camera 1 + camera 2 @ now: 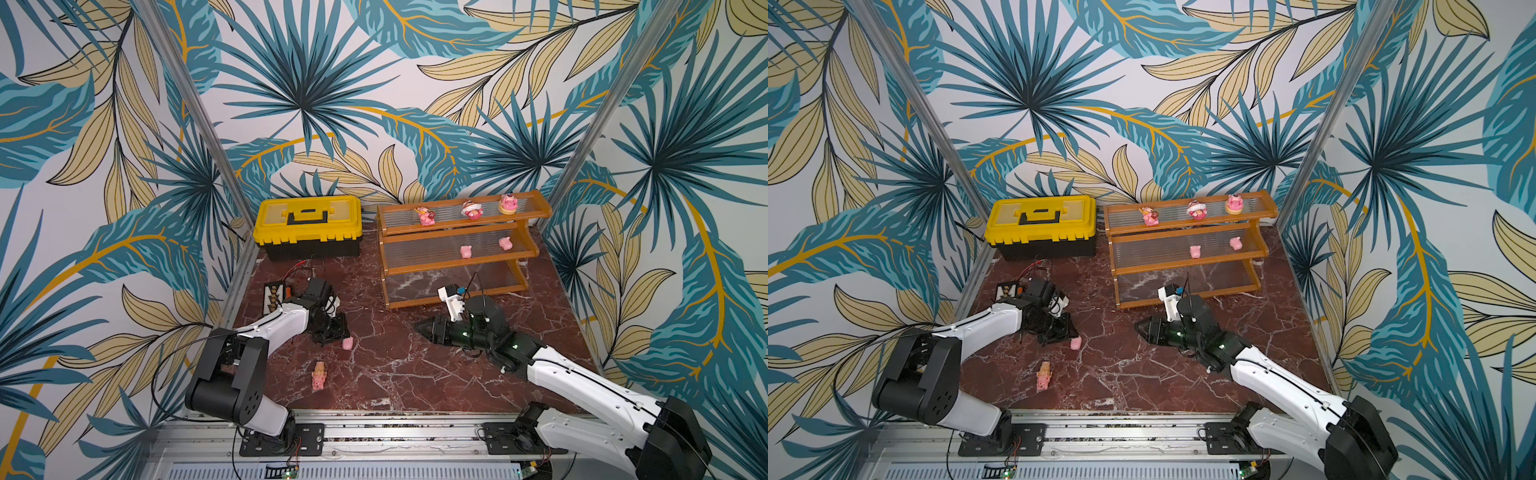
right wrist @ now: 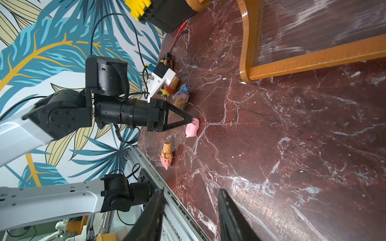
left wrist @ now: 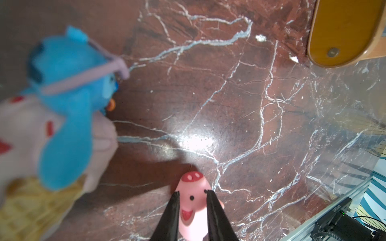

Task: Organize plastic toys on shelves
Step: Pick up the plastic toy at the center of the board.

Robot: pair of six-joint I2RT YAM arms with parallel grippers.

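Toolbox (image 1: 307,226) left of shelves (image 1: 415,267), piglet (image 1: 347,343) on table (image 1: 395,365) before toolbox, cone figure (image 1: 319,375) in front of piglet.

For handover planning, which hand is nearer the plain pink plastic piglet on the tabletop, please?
Left. The left hand clasps the piglet; the right hand is apart, mid-table.

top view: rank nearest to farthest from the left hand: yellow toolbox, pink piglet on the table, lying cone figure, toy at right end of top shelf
1. pink piglet, between the fingers of the left hand
2. cone figure, lying a little nearer the robot
3. yellow toolbox, back left
4. top-shelf toy, far back right
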